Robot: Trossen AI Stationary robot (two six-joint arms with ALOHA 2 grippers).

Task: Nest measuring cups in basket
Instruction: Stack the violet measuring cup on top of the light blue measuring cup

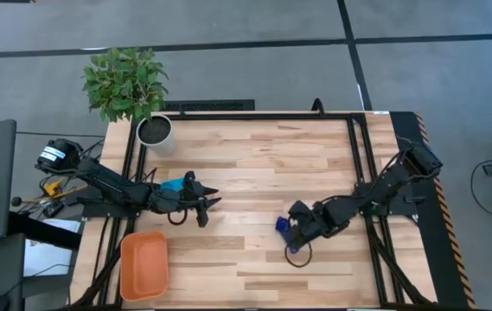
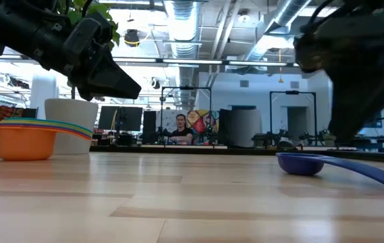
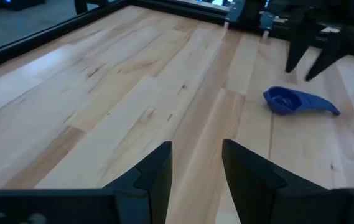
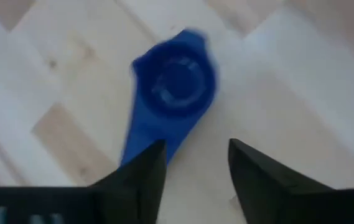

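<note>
A dark blue measuring cup (image 1: 280,225) lies on the table right of the middle, bowl up and handle (image 2: 374,174) sticking out level. My right gripper (image 4: 192,146) is open and hangs just above it, fingers pointing down with the handle under one of them, touching nothing. A nested stack of cups (image 2: 23,140), orange at the bottom with coloured handles fanned out, stands on the table by the left arm; from above only light blue (image 1: 174,184) shows. My left gripper (image 1: 209,203) is open and raised off the table. The orange basket (image 1: 144,263) sits at the near left corner.
A white plant pot (image 1: 156,133) with a leafy plant stands at the far left corner. A black frame (image 1: 254,115) runs along the table's far and side edges. Bare wood lies between the two arms. A person sits far off in the room (image 2: 180,128).
</note>
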